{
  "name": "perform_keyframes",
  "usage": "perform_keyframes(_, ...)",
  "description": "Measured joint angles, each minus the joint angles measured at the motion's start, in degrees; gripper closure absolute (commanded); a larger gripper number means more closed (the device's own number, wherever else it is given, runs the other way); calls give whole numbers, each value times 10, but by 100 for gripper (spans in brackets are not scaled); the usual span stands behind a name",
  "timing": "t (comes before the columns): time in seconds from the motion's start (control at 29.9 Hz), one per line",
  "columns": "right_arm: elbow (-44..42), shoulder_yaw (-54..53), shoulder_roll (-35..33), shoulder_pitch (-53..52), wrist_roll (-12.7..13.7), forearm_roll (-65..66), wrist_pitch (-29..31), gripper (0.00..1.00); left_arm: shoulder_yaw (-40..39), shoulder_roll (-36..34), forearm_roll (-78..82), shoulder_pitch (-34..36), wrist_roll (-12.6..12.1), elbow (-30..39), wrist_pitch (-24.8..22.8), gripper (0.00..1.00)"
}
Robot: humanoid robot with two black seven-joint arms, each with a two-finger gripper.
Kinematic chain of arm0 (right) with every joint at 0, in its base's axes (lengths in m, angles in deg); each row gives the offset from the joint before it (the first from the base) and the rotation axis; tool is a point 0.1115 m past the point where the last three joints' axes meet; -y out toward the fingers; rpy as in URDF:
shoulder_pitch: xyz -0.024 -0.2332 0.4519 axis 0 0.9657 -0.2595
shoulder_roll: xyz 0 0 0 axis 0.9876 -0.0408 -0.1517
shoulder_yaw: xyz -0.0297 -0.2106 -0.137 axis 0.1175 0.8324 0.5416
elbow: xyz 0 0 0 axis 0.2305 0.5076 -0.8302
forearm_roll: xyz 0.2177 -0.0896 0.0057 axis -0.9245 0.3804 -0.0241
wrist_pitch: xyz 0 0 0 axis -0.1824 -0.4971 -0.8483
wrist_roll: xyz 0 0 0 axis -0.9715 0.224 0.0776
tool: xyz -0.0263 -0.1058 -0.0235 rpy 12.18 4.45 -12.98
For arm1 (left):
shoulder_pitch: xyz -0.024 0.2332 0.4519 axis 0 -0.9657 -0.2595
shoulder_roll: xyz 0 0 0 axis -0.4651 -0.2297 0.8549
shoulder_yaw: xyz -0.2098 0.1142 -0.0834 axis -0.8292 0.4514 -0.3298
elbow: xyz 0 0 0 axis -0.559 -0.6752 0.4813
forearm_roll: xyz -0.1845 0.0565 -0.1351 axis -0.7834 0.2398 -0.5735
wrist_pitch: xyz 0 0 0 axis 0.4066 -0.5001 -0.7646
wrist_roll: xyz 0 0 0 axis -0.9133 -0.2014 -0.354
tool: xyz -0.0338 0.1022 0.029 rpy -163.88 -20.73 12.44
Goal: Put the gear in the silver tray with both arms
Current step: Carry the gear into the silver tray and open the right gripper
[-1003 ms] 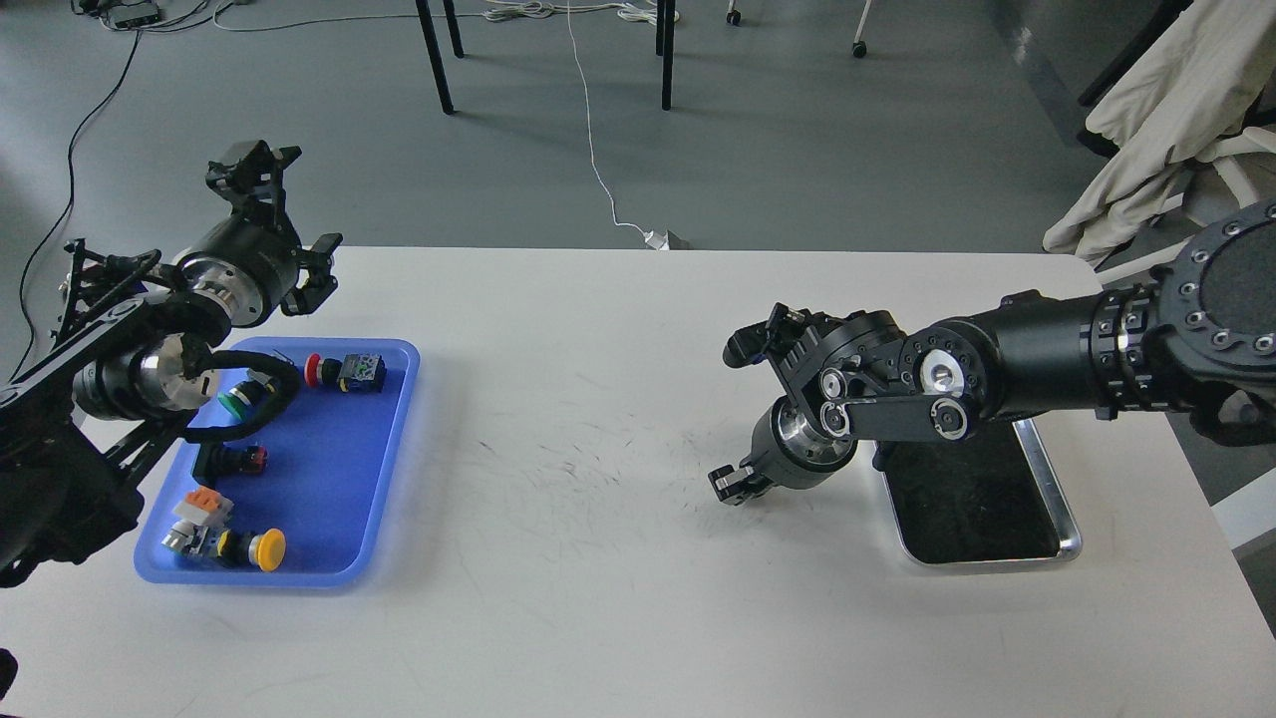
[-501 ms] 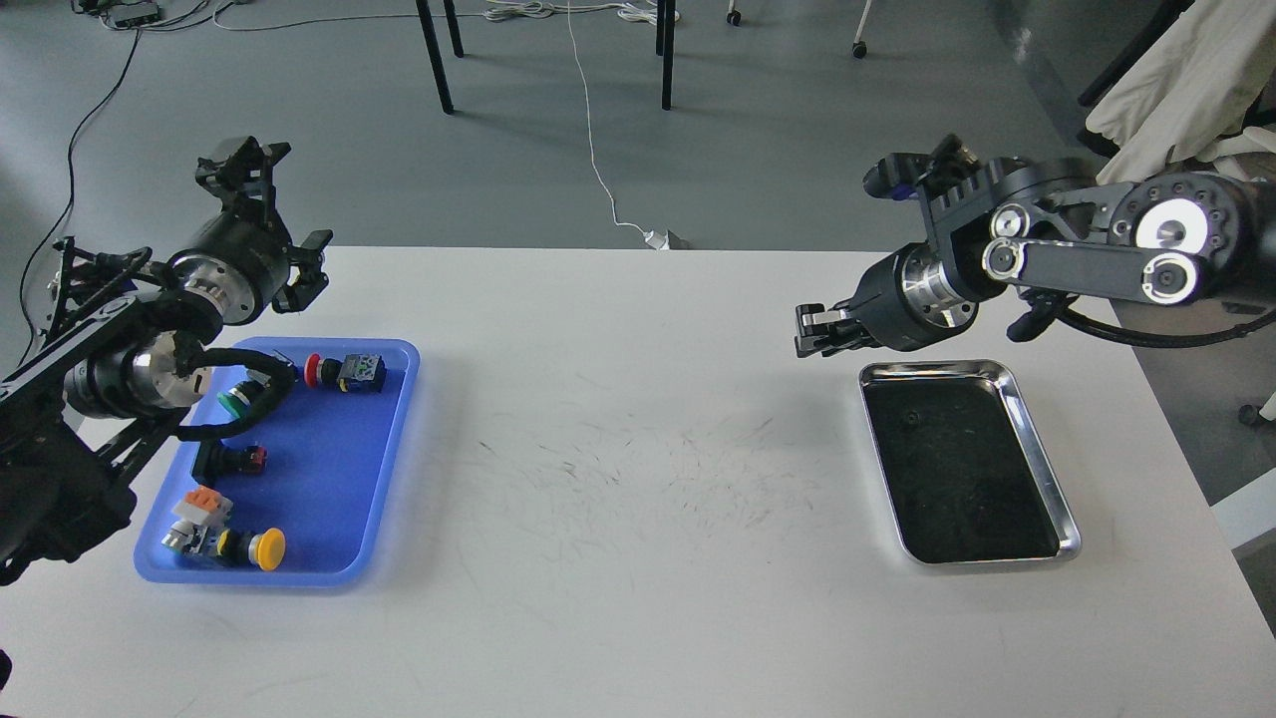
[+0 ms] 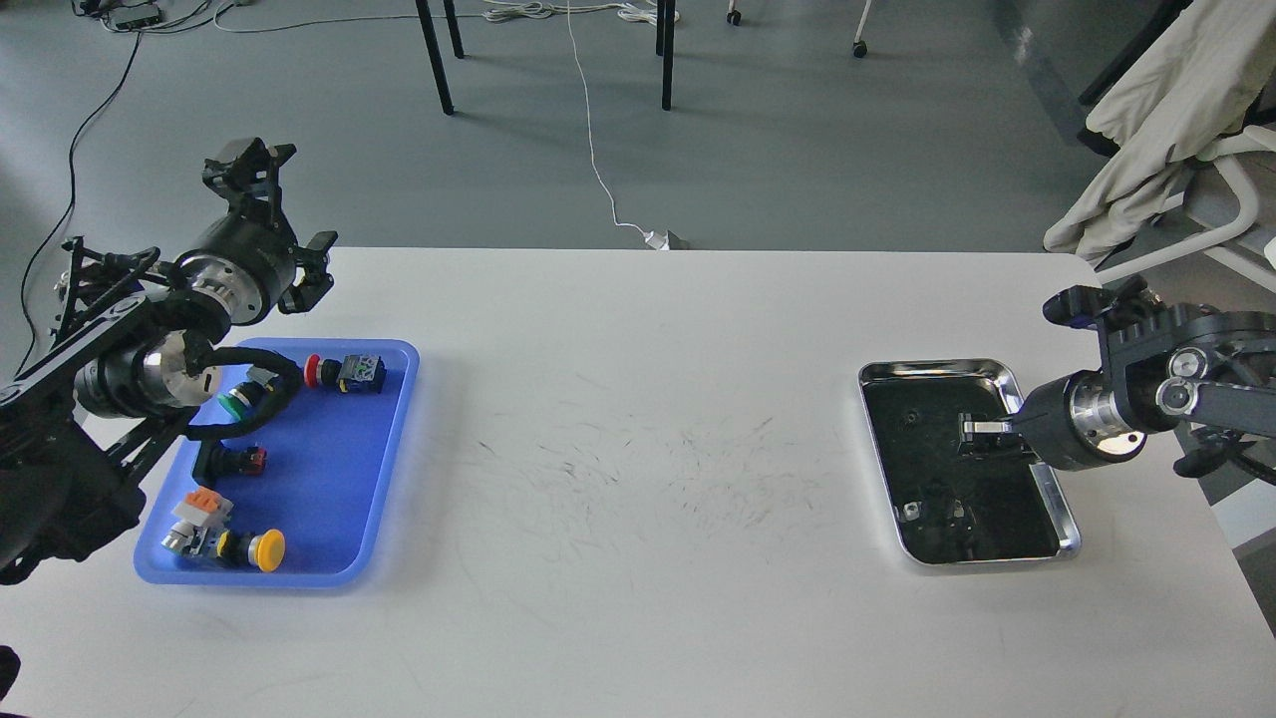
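From the head view, the silver tray [image 3: 1037, 469] lies flat on the white surface [image 3: 638, 479], near its right edge. The right hand [image 3: 979, 436] reaches in from the right and hangs over the middle of the silver tray, its dark fingers seen against the dark reflective bottom; they are closed together. Far to the left of the silver tray lies a blue plastic tray [image 3: 329, 479] holding push-button switches: a red one [image 3: 344, 371], a green one [image 3: 235, 402], a yellow one [image 3: 254, 548] and an orange-topped one [image 3: 199, 507]. The left hand [image 3: 269, 214] is raised beyond the blue plastic tray's far left corner, fingers spread apart and gripping nothing.
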Motion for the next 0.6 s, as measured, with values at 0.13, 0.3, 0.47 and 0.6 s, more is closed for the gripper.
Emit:
perform_keyframes(0.13, -13, -4, 21, 21, 1, 1, -4, 95, 0, 0, 0, 1, 0, 0, 1, 2)
perform_keyframes(0.3, -26, -7, 30, 27, 1, 1, -4, 75, 0, 0, 0, 2, 0, 0, 1, 2)
perform_keyframes(0.47, -27, -11, 34, 28, 1, 0, -4, 5, 1, 0, 0, 3, 0, -1, 1, 2)
perform_keyframes(0.6, -24, -31, 34, 28, 0, -6, -5, 3, 1, 0, 0, 3, 0, -1, 1, 2)
